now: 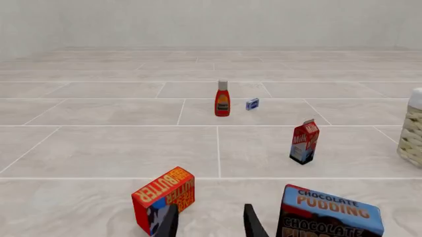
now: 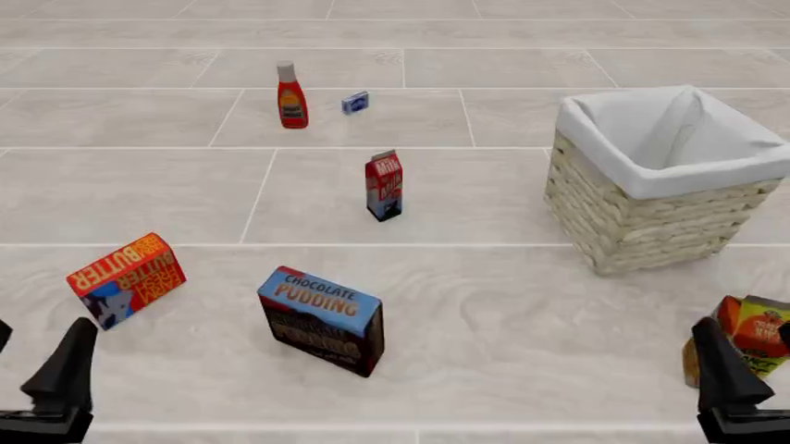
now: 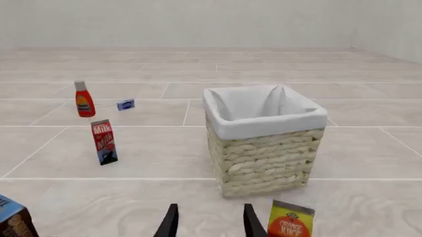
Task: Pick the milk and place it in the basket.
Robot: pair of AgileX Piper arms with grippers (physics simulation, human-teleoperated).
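Milk [image 2: 384,185] upright — seemingly well left of basket [image 2: 652,213]

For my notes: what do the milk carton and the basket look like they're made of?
The milk looks like a printed paperboard carton with a fairly matte finish: flat panels, folded gable top, red and blue print. The basket looks like woven straw-coloured wicker, shown by its ribbed rows, with a matte white cloth-like lining folded over its rim. Being simulator renders, both are guesses.
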